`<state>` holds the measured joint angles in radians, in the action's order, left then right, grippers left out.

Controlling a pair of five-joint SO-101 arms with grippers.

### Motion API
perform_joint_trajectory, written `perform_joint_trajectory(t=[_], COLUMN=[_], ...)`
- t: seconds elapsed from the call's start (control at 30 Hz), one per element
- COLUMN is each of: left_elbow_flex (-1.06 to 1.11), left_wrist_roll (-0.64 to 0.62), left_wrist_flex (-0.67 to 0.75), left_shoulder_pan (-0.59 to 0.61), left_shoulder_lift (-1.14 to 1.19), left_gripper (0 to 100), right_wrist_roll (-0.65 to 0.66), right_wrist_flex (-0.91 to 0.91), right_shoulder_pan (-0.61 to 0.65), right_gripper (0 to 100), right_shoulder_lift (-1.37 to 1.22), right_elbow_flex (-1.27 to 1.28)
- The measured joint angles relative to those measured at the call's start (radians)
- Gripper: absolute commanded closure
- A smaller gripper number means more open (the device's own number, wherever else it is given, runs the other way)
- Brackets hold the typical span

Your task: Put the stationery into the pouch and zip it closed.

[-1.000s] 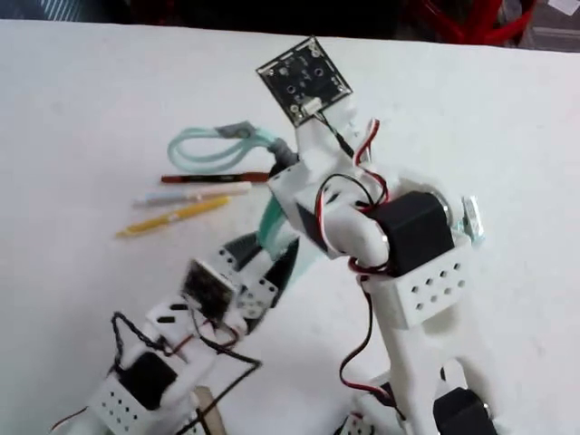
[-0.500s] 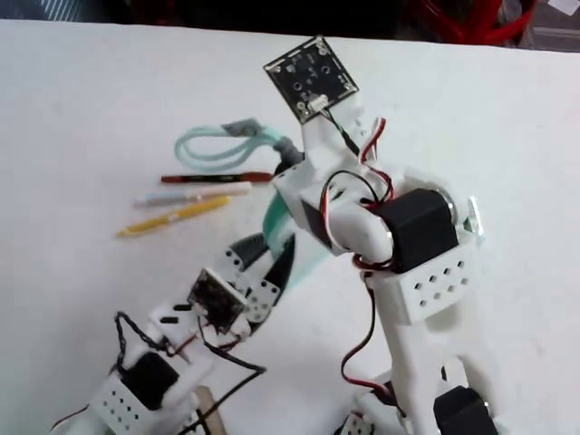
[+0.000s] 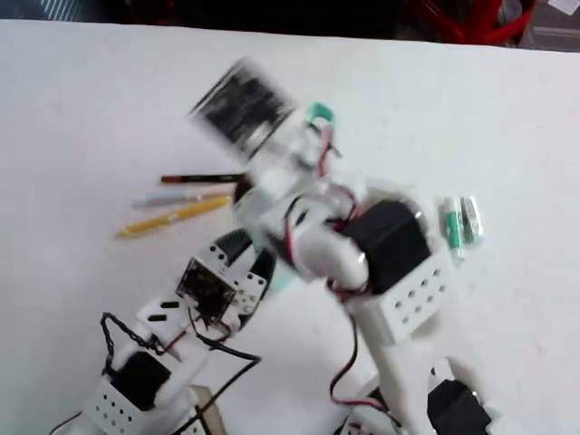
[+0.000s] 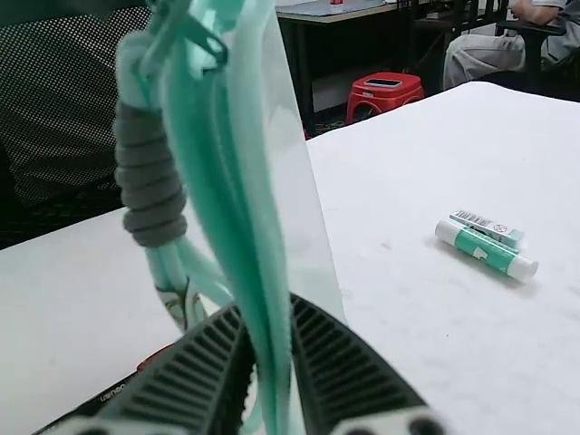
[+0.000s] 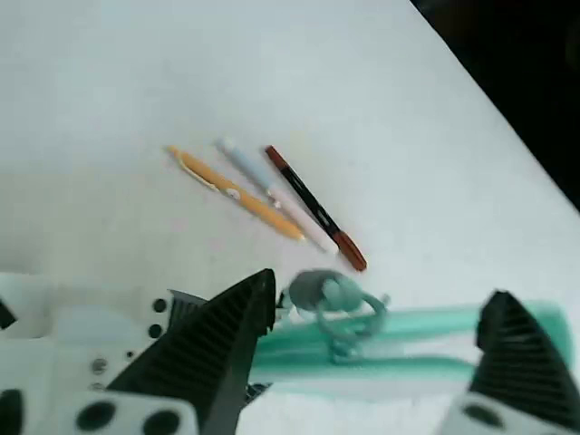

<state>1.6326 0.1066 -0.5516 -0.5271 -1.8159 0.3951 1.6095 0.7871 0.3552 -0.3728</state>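
The pouch (image 4: 227,181), translucent teal, stands on edge above the worktop (image 3: 91,100). The left hand (image 4: 269,313) pinches its lower rim, ribbed black jaws closed tight on the fabric. In the high view that arm enters from 7 o'clock, and its hand sits just below the middle of the picture. A grey wrapped pull (image 4: 145,186) with a pale teal loop hangs off the pouch's end. Whether the zip is open, and whether anything is inside the pouch, cannot be told.

The right hand (image 5: 381,288) is open, its two black jaws spread wide. The pouch's zip edge runs across the gap between them, with the ring of the pull near the middle. I cannot tell whether either jaw touches it. The right arm (image 3: 390,263) enters from 5 o'clock and slants toward 11 o'clock over the pouch.

Three pens lie outside the pouch on the worktop at 9 o'clock, side by side and nearly parallel. A red-brown pen (image 3: 201,178) is the one nearest 12, a pale pen (image 3: 181,195) is in the middle, and a yellow pen (image 3: 172,217) is nearest 6. At 3 o'clock, well apart from the pouch, a white-and-green stick (image 4: 485,252) lies flat with a small white item (image 4: 487,225) just beside it.
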Motion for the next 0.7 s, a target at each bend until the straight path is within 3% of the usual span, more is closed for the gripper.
perform_joint_trajectory(t=[0.13,0.27,0.57,0.7], left_elbow_flex=[0.000,0.000,0.002,0.002], left_wrist_roll=[0.000,0.000,0.002,0.020], left_wrist_flex=[0.000,-0.006,-0.006,-0.006], left_shoulder_pan=[0.003,0.008,0.009,0.031], left_shoulder_lift=[0.000,0.000,-0.002,-0.002], left_gripper=[98,98,98,98], right_wrist_roll=[0.017,0.017,0.044,0.167], right_wrist_flex=[0.002,0.058,0.051,-0.012], right_shoulder_pan=[0.021,-0.130,-0.905,-1.099], right_gripper=[61.8,67.6,81.8,84.4], right_shoulder_lift=[0.002,0.000,-0.080,-0.247], right_elbow_flex=[-0.106,-0.207,-0.167,-0.017])
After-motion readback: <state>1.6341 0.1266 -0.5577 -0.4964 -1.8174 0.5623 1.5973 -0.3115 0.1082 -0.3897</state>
